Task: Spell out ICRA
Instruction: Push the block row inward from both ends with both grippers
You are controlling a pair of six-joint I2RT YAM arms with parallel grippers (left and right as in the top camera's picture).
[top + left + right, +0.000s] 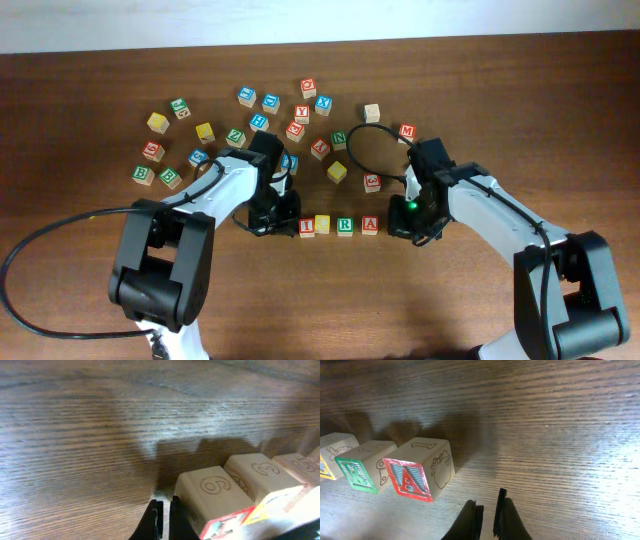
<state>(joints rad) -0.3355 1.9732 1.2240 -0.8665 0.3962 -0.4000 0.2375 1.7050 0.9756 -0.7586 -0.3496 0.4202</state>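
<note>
Four blocks (345, 224) line the desk (90, 60). Left fingers (151, 521) and right fingers (509, 519) flank the row, both closed and empty.

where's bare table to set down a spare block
Free: the table in front of the ICRA row, and the far right past the M block. Crowded: the scattered blocks behind the row.

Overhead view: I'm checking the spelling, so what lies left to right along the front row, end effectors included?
left end effector → I block → C block → R block → A block → right end effector
</note>
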